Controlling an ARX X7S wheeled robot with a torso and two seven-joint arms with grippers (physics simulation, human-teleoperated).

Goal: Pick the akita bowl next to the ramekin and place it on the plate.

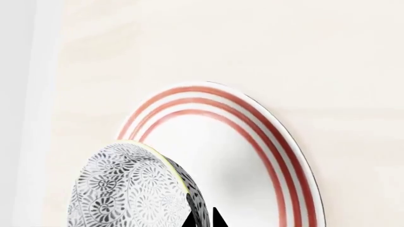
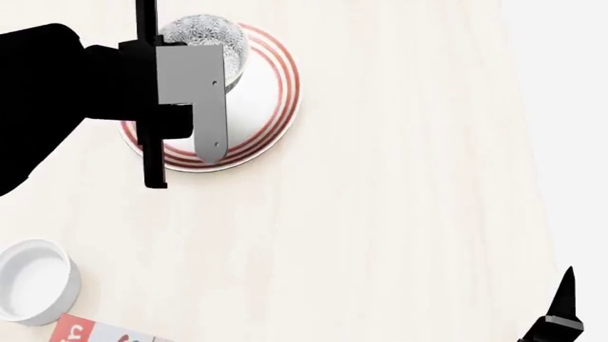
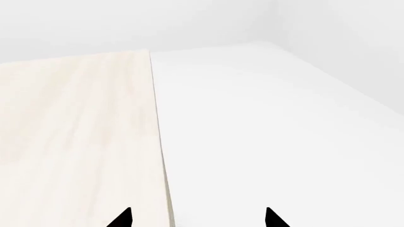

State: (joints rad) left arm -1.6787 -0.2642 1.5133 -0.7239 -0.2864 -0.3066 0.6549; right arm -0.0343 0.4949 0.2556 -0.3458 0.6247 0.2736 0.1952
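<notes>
I have the akita bowl (image 1: 136, 189) held in the left gripper (image 1: 203, 218), whose two dark fingertips pinch the bowl's wall at the rim. In the left wrist view the bowl is tilted, its patterned inside turned toward the camera and its pale rim curving around it. In the head view the bowl (image 2: 213, 34) shows above the left arm's grey bracket, over the far-left part of the plate (image 2: 275, 107).

The plate (image 1: 277, 156) lies flat on the table (image 2: 399, 199), its red rings plain on the right and near sides; the left arm hides much of its left half. From these views I cannot tell whether the bowl's base touches the plate or hangs just above it.

The relation that matters: the bowl sits toward the plate's far-left edge, with the plate's bare white centre lying to the right and nearer from the gripper. My judgement is that a short shift toward that centre, and levelling the bowl, should come before release, since a tilted bowl set down close to the rim could roll or tip off.

The ramekin (image 2: 36, 281) stands at the near-left of the table, well apart from the plate, with a red-and-white box (image 2: 90, 332) just beside it.

The right gripper (image 3: 197, 220) is empty, its fingertips set wide, parked at the table's near-right edge, far from the work
</notes>
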